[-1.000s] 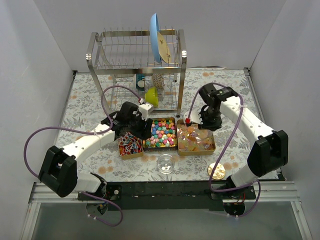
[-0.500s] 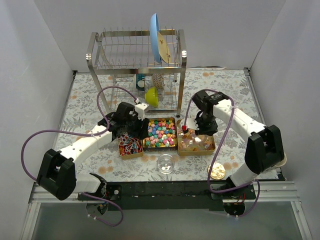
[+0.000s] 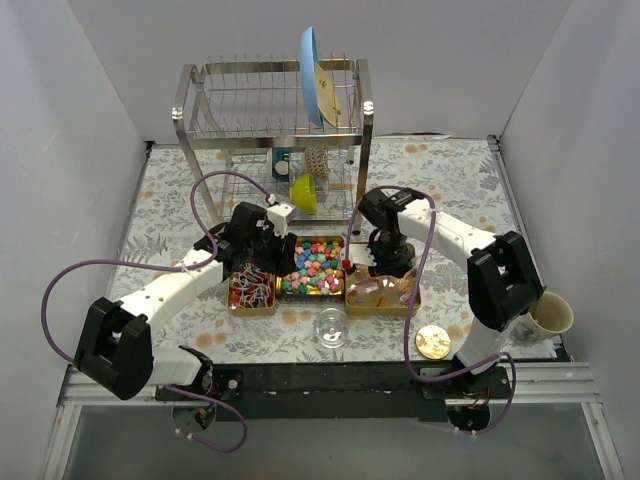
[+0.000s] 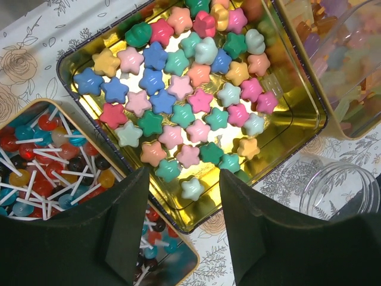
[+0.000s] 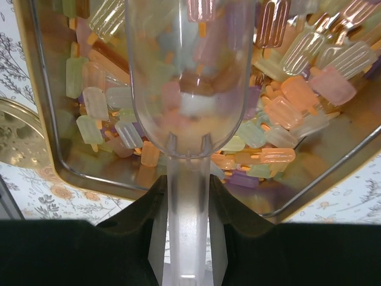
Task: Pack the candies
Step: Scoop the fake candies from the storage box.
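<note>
Three gold tins sit side by side. The middle tin (image 3: 281,287) holds pastel star candies (image 4: 178,113). The left tin (image 3: 236,308) holds red and blue lollipop candies (image 4: 36,161). The right tin (image 3: 414,298) holds translucent orange, yellow and pastel popsicle-shaped candies (image 5: 297,95). My left gripper (image 4: 184,179) is open and empty above the near edge of the middle tin; it also shows in the top view (image 3: 262,250). My right gripper (image 5: 187,190) is shut on the handle of a clear plastic scoop (image 5: 187,77). The scoop's bowl is down among the popsicle candies.
A small clear glass jar (image 3: 331,326) stands in front of the tins. A round gold lid (image 3: 432,342) lies near the front right. A cup (image 3: 550,315) stands at the right edge. A metal dish rack (image 3: 270,130) with a blue plate (image 3: 312,75) stands behind.
My right arm swung left and down, bringing the scoop into the right tin. The tins shifted slightly left. My left gripper moved a little over the middle tin.
</note>
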Robot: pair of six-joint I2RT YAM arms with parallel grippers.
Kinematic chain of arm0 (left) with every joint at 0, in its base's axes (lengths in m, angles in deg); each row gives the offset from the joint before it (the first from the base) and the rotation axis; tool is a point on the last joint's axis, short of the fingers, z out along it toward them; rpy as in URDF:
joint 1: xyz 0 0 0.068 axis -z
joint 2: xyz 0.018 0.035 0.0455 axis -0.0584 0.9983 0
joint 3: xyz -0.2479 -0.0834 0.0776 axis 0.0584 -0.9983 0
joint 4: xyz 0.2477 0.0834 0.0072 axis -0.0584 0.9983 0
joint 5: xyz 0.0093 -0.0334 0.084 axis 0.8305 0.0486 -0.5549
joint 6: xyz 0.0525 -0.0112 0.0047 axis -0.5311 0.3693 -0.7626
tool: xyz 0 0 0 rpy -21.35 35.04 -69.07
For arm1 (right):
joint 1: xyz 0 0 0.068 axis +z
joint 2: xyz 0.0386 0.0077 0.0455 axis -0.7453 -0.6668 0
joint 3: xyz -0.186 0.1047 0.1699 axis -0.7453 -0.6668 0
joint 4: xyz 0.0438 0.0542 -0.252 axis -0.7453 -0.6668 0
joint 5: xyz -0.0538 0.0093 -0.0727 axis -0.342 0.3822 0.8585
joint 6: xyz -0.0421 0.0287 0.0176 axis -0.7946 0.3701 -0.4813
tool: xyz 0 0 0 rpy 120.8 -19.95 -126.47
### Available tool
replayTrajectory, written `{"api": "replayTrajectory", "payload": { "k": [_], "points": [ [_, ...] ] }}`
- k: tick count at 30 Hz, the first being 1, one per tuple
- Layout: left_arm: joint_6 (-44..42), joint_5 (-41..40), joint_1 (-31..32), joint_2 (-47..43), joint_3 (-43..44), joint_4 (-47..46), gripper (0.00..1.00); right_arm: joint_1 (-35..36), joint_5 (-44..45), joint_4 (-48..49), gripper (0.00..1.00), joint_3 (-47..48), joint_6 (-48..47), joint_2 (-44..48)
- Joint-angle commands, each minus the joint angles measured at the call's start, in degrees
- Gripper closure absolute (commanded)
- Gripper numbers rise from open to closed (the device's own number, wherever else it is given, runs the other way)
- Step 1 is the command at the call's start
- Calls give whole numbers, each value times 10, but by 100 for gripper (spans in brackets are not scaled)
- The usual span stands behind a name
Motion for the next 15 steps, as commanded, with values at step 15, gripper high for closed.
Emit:
{"api": "replayTrajectory", "payload": {
  "k": [15],
  "points": [
    [6, 12, -5, -7, 29, -7, 50, -84, -214, 131, 99, -142, 42, 155]
  ]
}}
